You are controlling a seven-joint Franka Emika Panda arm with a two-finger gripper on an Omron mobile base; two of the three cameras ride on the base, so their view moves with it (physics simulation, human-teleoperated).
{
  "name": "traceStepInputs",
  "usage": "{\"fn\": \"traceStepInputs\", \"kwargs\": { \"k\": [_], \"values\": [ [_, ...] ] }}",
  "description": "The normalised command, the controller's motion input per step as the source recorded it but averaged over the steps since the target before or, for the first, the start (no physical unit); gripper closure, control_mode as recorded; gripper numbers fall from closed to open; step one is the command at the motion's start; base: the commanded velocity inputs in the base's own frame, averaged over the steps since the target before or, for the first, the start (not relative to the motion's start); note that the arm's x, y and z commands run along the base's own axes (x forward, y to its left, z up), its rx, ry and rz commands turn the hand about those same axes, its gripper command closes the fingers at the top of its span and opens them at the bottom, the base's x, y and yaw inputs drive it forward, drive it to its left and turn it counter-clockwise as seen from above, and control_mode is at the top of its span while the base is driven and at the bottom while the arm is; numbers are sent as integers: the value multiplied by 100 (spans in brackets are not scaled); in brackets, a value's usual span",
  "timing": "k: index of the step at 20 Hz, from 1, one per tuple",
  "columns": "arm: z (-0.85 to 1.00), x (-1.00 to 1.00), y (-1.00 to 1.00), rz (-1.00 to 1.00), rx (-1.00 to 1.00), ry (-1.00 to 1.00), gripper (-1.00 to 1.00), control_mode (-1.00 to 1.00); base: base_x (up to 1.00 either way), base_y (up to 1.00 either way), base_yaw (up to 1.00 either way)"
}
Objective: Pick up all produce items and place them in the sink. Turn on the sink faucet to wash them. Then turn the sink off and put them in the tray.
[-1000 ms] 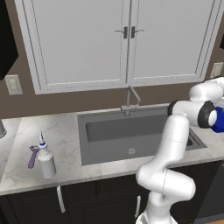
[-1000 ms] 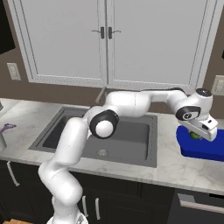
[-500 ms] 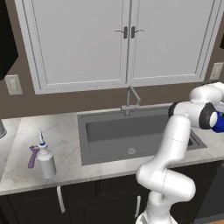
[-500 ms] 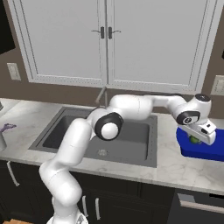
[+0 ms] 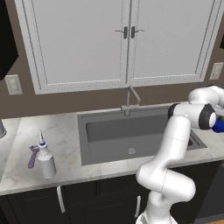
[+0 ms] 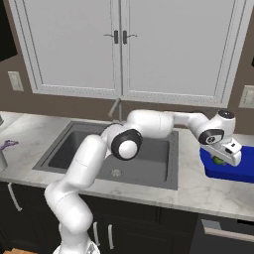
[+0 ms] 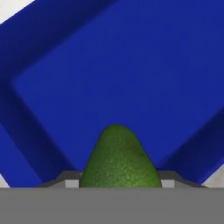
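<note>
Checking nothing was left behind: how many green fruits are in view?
1: the green fruit sits between the end effector jaws, over the blue tray. The arm could hide others.

Both base views look forward and down over the dark grey rectangular sink [image 5: 131, 135]; hand view sits close, probably straight above the bright blue flat tray [image 7: 131, 65].

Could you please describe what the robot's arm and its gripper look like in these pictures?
The arm is built of glossy white rounded links with dark grey to black rings and round caps at the joints. No cables are visible on it, just small dark marks on the wrist and hand. The hand is a white block; the gripper below it is mostly hidden, and the hand view shows just grey finger parts.
</note>
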Motion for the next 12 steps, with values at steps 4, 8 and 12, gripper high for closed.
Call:
{"fn": "traceStepInputs", "kwargs": {
  "k": [4,8,12],
  "values": [
    [-15,11,0,0,0,1,100,-100,0,0,0],
    [-13,11,0,0,0,1,100,-100,0,0,0],
    [-11,13,0,0,0,0,100,-100,0,0,0]
  ]
}}
